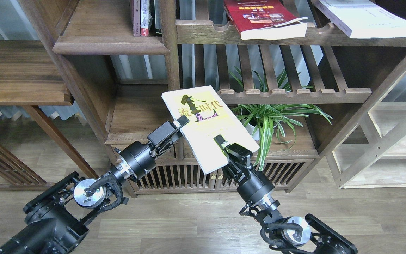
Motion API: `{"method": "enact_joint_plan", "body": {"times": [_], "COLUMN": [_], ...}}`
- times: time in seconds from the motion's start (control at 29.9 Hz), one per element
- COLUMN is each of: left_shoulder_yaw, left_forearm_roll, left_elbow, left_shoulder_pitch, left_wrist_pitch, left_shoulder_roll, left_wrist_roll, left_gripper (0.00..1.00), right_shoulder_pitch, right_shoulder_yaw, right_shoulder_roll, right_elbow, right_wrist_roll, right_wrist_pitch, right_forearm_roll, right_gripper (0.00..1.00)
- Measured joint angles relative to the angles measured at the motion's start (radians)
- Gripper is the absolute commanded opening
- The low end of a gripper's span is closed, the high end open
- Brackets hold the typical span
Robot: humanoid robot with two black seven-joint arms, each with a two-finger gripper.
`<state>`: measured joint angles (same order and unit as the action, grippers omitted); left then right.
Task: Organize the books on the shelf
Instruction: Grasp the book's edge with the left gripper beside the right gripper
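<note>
My right gripper [224, 147] is shut on the near edge of the yellow-green book [206, 123] with the black tree and Chinese characters. It holds the book tilted in the air in front of the bookcase. My left gripper [176, 127] is at the book's left edge; its fingers cannot be told apart. The red book [259, 16] and the pale white book [363, 17] lie flat on the top slatted rack. The solid dark shelf [108, 45] at upper left holds a few upright books [145, 17].
A potted spider plant [271, 118] stands behind the held book under the lower slatted rack [294, 95]. A lower solid board [137, 116] sits left of the centre post. A cabinet with slatted doors [169, 178] is below. A pale wooden rack [382, 141] stands at right.
</note>
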<state>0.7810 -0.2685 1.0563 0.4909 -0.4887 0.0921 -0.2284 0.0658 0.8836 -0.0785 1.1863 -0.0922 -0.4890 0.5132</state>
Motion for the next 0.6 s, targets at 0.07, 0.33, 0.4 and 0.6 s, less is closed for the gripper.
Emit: {"method": "enact_joint_plan", "body": {"times": [0.07, 0.33, 0.4, 0.6], "left_shoulder_yaw": [0.001, 0.002, 0.002, 0.003], "left_forearm_roll": [-0.005, -0.022, -0.023, -0.023], "left_elbow": [-0.001, -0.014, -0.014, -0.014], "left_shoulder_pitch": [0.000, -0.006, -0.010, -0.012], "left_wrist_pitch": [0.000, 0.000, 0.000, 0.000], "left_shoulder_roll": [0.000, 0.001, 0.005, 0.017], "left_wrist_roll": [-0.005, -0.001, 0.002, -0.003], "left_gripper": [0.97, 0.85, 0.82, 0.73], "right_shoulder_pitch": [-0.001, -0.007, -0.007, -0.008], "right_shoulder_yaw": [-0.016, -0.049, -0.049, -0.049], "right_shoulder_roll": [0.000, 0.003, 0.003, 0.007], "right_elbow": [0.000, 0.000, 0.001, 0.001], "right_wrist_roll": [0.000, 0.001, 0.001, 0.001], "right_wrist_pitch": [0.000, 0.000, 0.000, 0.000], "right_forearm_roll": [-0.003, -0.023, -0.023, -0.024], "right_gripper": [0.19, 0.19, 0.19, 0.19]}}
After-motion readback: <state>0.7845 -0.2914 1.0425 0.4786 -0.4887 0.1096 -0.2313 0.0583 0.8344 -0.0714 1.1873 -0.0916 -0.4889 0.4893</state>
